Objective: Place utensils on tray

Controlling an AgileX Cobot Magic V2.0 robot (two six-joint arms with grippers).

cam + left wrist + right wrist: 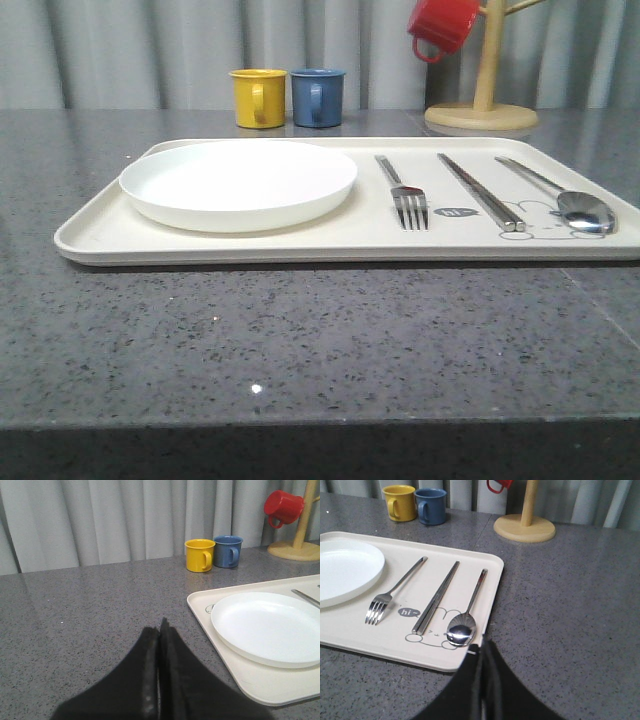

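Silver fork (408,196), chopsticks (481,191), spoon (566,198) on tray (300,243) — both grippers' fingers (150,680) seemingly pressed together

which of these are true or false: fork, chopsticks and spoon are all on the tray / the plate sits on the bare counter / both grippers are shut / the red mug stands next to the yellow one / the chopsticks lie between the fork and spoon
1. The fork, chopsticks and spoon all lie on the tray. True.
2. The plate sits on the bare counter. False: it rests on the tray, left of the fork.
3. Both grippers are shut. True: the left gripper and right gripper have fingers pressed together, holding nothing.
4. The red mug stands next to the yellow mug. False: it hangs on the wooden mug stand; the blue mug is beside the yellow one.
5. The chopsticks lie between the fork and spoon. True.
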